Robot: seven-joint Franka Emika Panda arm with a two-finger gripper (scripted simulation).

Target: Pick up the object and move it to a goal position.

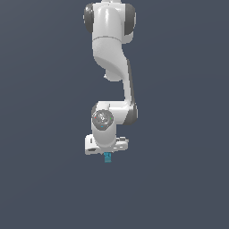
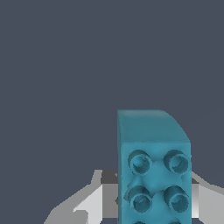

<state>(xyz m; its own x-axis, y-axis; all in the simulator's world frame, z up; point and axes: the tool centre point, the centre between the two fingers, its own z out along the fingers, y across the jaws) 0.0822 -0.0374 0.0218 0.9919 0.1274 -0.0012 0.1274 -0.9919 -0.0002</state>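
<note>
Wrist view: studded teal block (image 2: 154, 175) pinched between pincer (image 2: 148, 201) fingers, plain grey backdrop all around

The block (image 2: 154, 175) is teal-blue — its studded face carries rows of round, darker-rimmed bumps. The arm (image 1: 109, 49) is glossy white with dark grey joints; the claw (image 1: 106, 150) white — backdrop plain slate-blue.

You see the white arm (image 1: 109, 67) hanging down from the top edge against a plain dark grey-blue backdrop. Its wrist joint (image 1: 103, 120) faces the camera. Below it sits the gripper (image 1: 107, 154), fingers hard to make out. A tiny teal block (image 1: 108, 157) pokes out directly beneath the hand, touching it. Whether the fingers clamp it, you cannot tell.
</note>
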